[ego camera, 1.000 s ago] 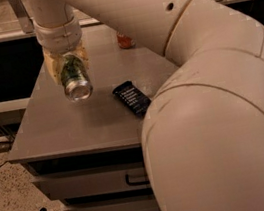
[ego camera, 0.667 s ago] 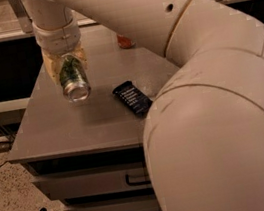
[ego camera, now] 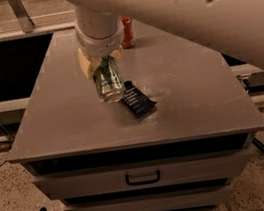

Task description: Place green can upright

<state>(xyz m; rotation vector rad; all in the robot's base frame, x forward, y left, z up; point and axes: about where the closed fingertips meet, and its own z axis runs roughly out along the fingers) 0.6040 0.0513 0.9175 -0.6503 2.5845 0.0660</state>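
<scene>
The green can has green patterned sides and a silver end rim. It is tilted, its silver end pointing toward the front of the grey cabinet top, just above or at the surface. My gripper hangs from the big white arm and is shut on the can's upper part. The can's lower end is close beside a black packet. Whether the can touches the top I cannot tell.
A black packet lies flat right of the can. A red soda can stands at the back of the top. The cabinet has drawers with a dark handle. My white arm spans the upper right.
The arm has shifted, so it fills less of the right side. The gripper with the green can sits nearer the black packet.
</scene>
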